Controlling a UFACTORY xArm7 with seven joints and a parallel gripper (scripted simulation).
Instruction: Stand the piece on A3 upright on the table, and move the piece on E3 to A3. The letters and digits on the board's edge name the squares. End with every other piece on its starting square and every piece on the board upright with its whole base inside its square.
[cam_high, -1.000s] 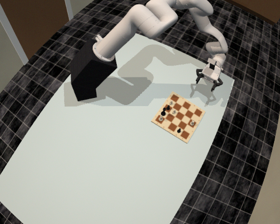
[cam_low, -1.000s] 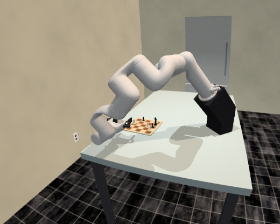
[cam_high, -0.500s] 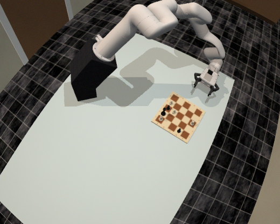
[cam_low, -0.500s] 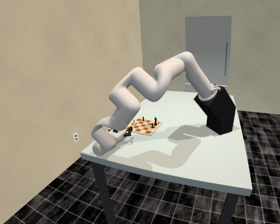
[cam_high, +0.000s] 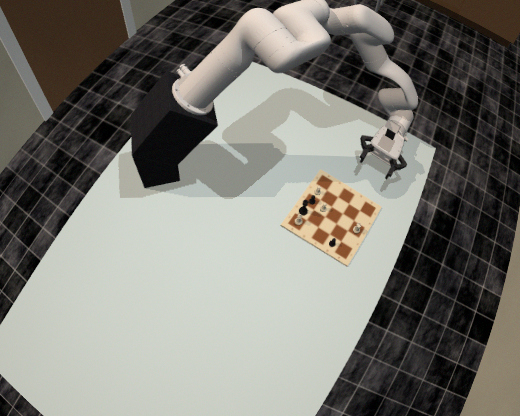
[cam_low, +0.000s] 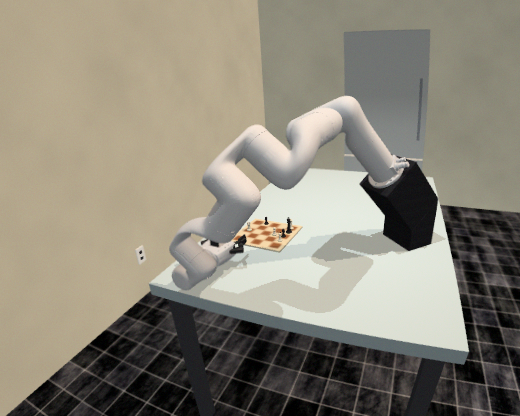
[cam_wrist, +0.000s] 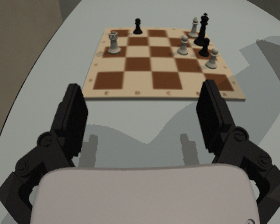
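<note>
Wide-open hand (cam_high: 375, 167) in the top view, gripping nothing, poised over the pale table (cam_high: 150, 280) just off one edge of the chessboard (cam_high: 331, 216), apart from it. Fingers pointing toward the board. Seven pieces counted on the squares: four white, three black. Two black ones (cam_high: 309, 202) close together near the board's left edge with a white piece (cam_high: 318, 190) just beyond them, another white piece (cam_high: 324, 207) beside them, and a third (cam_high: 299, 220) at the near left corner. Well apart from that cluster, a lone white piece (cam_high: 357, 229) and a lone black pawn (cam_high: 331, 242) on the opposite side. Edge letters and digits too small to read, so cannot tell which piece sits on A3 or on E3. White arm (cam_high: 280, 40) arching from a black base block (cam_high: 167, 135).

From the exterior view, hand (cam_low: 226, 245) low, close above the table (cam_low: 380, 300) near its corner, beside the chessboard (cam_low: 267, 235); contact with the table not discernible. Arm (cam_low: 280, 155) folded in a zigzag above.

Seen from the wrist, both black fingers spread far apart, the gap bare, their shadows on the table (cam_wrist: 150, 131) just below. Chessboard (cam_wrist: 163, 81) straight ahead, its near edge between the fingertips. White rook-like piece (cam_wrist: 113, 42) on the left, black pawn (cam_wrist: 138, 26) at the far side, tall black piece (cam_wrist: 203, 30) and the remaining pieces grouped at the right. All seven appear upright.
</note>
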